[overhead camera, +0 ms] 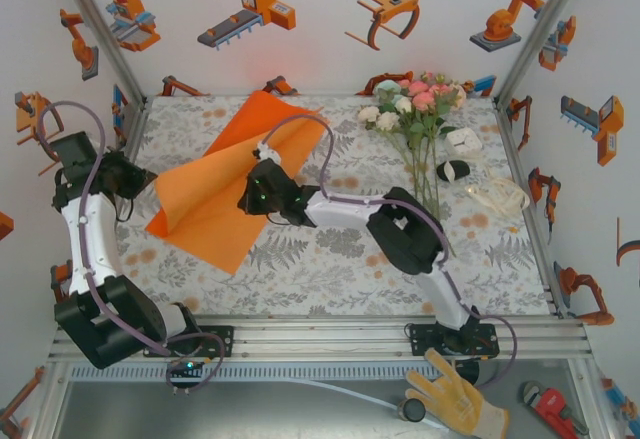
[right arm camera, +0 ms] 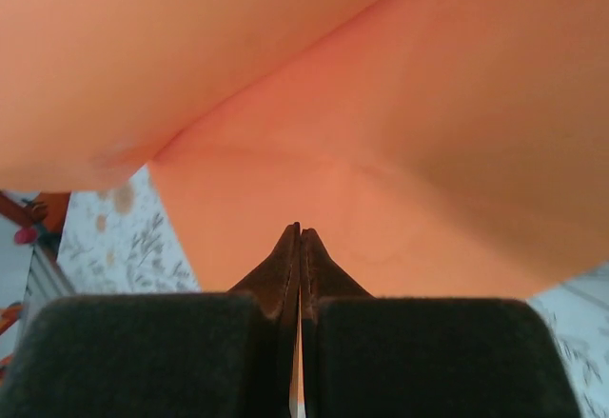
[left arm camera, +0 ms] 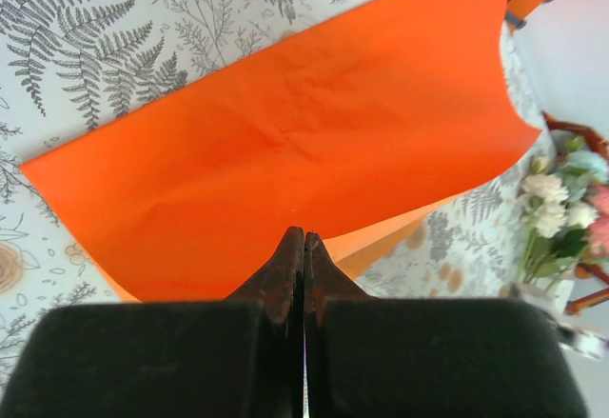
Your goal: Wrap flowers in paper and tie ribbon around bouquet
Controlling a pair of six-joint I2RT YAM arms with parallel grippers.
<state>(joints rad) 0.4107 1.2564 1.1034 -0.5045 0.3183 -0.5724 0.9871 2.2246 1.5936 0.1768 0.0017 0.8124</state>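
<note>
The right fingers (overhead camera: 262, 171) sit over the half-folded orange paper (overhead camera: 215, 209), flowers (overhead camera: 415, 109) well apart.

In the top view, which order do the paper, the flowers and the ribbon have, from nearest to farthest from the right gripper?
1. The paper, under the right gripper, left of centre.
2. The flowers, to its right, toward the back.
3. The ribbon, farthest to the right.

And here's the booth: white walls (overhead camera: 320, 49) dotted with orange robot-arm pictures, aluminium corner posts (overhead camera: 100, 29), a fern-and-flower patterned worktop (overhead camera: 330, 269) brightly lit, with a yellow work glove (overhead camera: 455, 399) and red pipe wrench (overhead camera: 550, 409) below its front rail (overhead camera: 330, 344).
</note>
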